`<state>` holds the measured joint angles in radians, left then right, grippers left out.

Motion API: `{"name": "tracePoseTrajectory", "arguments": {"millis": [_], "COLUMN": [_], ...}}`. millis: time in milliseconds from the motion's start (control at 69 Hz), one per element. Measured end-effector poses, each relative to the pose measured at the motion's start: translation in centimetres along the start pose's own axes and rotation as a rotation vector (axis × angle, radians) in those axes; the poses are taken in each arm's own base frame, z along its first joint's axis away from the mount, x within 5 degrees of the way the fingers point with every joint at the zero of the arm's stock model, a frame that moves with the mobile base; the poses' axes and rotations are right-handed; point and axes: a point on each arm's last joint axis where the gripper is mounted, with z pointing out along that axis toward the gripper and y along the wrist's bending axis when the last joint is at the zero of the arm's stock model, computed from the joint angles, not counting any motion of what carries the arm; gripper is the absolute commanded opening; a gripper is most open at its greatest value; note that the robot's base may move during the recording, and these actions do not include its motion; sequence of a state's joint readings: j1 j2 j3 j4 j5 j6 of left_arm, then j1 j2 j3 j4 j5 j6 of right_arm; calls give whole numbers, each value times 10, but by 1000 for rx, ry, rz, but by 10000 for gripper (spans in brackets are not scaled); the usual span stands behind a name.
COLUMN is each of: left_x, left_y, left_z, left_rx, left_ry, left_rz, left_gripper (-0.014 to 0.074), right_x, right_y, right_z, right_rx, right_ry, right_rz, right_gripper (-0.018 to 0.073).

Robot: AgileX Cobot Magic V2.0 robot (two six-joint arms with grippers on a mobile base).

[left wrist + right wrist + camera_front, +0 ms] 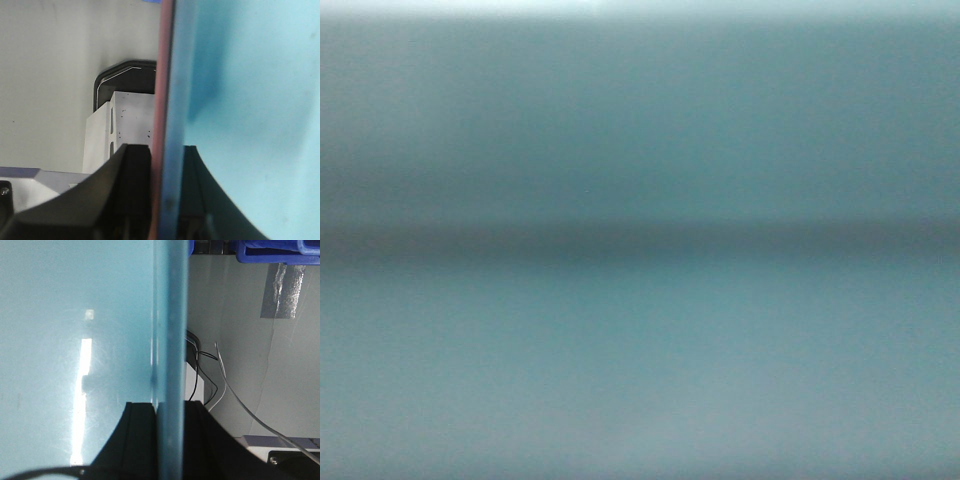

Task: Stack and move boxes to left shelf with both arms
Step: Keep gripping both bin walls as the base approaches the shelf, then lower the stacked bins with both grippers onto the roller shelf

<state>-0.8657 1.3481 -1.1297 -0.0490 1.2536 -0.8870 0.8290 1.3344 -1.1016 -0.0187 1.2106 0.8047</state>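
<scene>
The light sky blue box (250, 100) sits nested in the salmon pink box (162, 100); only the pink rim shows, as a thin strip beside the blue wall. My left gripper (165, 195) is shut on both walls, one finger outside the pink rim, one inside the blue box. My right gripper (169, 440) is shut on the blue box's opposite wall (170, 340), one finger inside, one outside. The front view is filled by a blurred teal surface (640, 240), the blue box held close to the camera. The left shelf is out of view.
A pale wall or floor lies behind both grippers. A white metal bracket with a black part (125, 115) stands left of the boxes. A dark blue crate edge (272, 251), grey tape (282, 290) and loose cables (220, 385) are to the right.
</scene>
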Motion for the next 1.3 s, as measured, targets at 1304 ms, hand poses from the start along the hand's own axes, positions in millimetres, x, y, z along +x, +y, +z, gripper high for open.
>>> {"name": "tracePoseTrajectory", "arguments": {"millis": [1304], "left_x": [-88], "left_y": [-21], "left_z": [0], "left_rx": [22], "left_ry": [-282], "left_rz": [149], "left_gripper": [-10], "right_x": [-92], "right_y": [-18], "right_z": [-4], "right_rx": [29], "right_ry": [-255], "right_rz": [-59], "right_gripper": [57]}}
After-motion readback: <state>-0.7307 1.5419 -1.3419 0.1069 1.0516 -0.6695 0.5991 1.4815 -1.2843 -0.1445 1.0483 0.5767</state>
